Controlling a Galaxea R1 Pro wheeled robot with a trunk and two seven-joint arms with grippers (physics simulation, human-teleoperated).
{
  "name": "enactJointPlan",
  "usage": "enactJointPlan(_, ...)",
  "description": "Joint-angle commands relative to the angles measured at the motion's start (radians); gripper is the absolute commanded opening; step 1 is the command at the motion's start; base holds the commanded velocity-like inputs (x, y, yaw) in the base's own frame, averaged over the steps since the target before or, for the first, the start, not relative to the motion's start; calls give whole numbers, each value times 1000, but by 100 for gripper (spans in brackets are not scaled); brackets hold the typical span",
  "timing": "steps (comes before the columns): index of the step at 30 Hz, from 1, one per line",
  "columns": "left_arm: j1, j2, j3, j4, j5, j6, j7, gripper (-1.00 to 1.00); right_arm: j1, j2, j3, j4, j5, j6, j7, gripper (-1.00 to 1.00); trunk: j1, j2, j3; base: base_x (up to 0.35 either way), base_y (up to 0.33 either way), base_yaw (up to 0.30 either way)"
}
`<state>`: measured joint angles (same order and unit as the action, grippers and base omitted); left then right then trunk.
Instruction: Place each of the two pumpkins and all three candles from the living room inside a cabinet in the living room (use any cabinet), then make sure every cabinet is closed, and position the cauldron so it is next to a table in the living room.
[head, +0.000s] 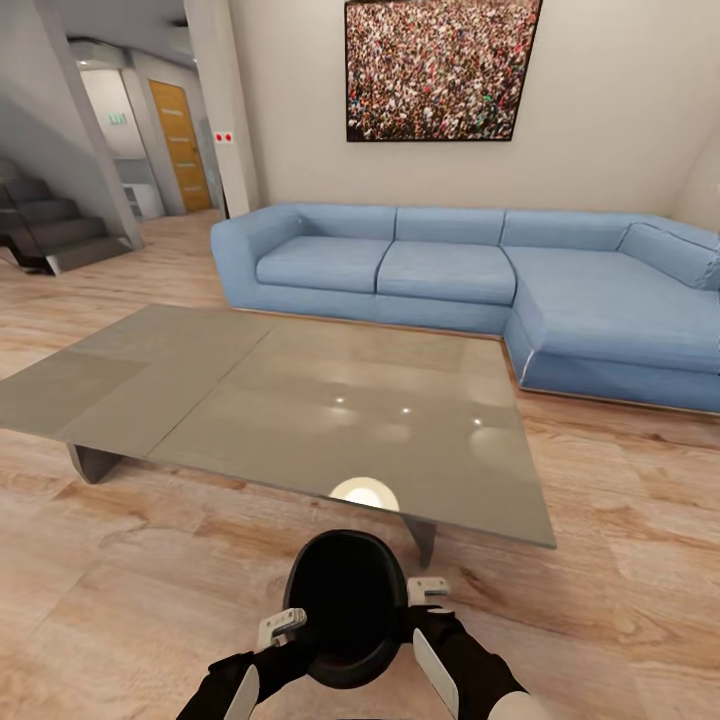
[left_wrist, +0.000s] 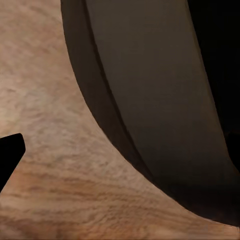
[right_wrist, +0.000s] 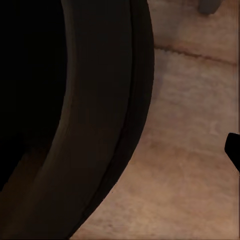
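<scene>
Cauldron-placing step: the cauldron (head: 347, 607) hangs above the plank floor, near the worktop (head: 200, 390); left hand (head: 268, 650) and right hand (head: 428, 625) each clamp its rim; next, lowering it beside the worktop.

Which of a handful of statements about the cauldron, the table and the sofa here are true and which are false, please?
1. The cauldron sits between the left gripper and the right gripper. True.
2. The cauldron rests on top of the grey table. False: it is held over the wood floor, on the near side of the table.
3. The sofa behind the table is blue. True.
4. Two orange pumpkins lie on the tabletop. False: the tabletop shows just light reflections.
5. A large picture hangs on the wall above the sofa. True.
6. The cauldron is white. False: it is black.
</scene>
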<state>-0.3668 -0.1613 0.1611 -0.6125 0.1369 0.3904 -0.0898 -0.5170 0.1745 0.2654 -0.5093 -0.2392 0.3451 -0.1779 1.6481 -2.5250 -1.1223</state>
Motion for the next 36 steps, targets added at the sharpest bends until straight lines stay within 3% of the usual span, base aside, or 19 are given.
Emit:
enactJointPlan(1, 0, 0, 0, 0, -6, 0, 2, 100, 0, 0, 0, 0, 0, 0, 0, 100, 0, 0, 4, 0, 0, 0)
enactJointPlan(6, 0, 0, 0, -12, -6, 3, 3, 100, 0, 0, 0, 0, 0, 1, 0, 100, -3, 1, 23, 0, 0, 0)
enactJointPlan(10, 0, 0, 1, -47, -6, 76, 3, 100, 0, 0, -2, 0, -2, 5, -1, 100, -4, 2, 39, 0, 0, 0)
enactJointPlan(14, 0, 0, 2, -72, -6, 120, 2, 100, 0, 0, -4, 0, -3, 9, -2, 100, -4, 2, 39, 0, 0, 0)
enactJointPlan(19, 0, 1, 2, -77, -6, 123, 2, 100, 0, 0, -5, 0, -3, 10, -3, 100, -4, 2, 39, 0, 0, 0)
enactJointPlan(36, 0, 1, 3, -79, -6, 132, 3, 100, 0, 0, -5, 0, -3, 11, -3, 100, -12, 6, 104, -41, 0, 0)
